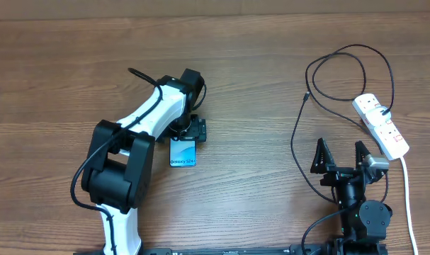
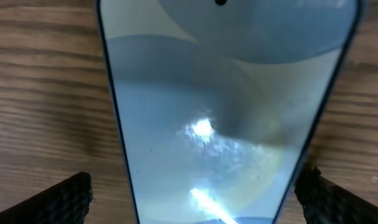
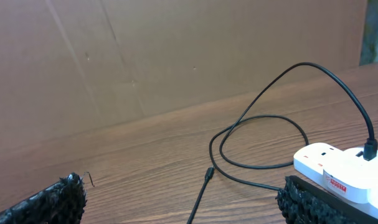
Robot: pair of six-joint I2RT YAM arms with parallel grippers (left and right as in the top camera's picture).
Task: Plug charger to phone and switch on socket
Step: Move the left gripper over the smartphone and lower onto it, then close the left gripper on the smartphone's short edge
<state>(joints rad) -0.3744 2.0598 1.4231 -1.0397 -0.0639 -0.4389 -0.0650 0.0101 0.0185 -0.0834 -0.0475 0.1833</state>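
The phone lies flat on the wooden table with its light blue screen up, and it fills the left wrist view. My left gripper hovers over its far end, open, one fingertip on each side of the phone and apart from its edges. The black charger loops across the right of the table, and its plug tip rests loose on the wood. The white socket lies at the far right. My right gripper stands open and empty just left of the socket.
The socket's thick white cord runs down to the table's front edge at the far right. A brown cardboard wall stands behind the table. Bare wood separates the phone from the charger.
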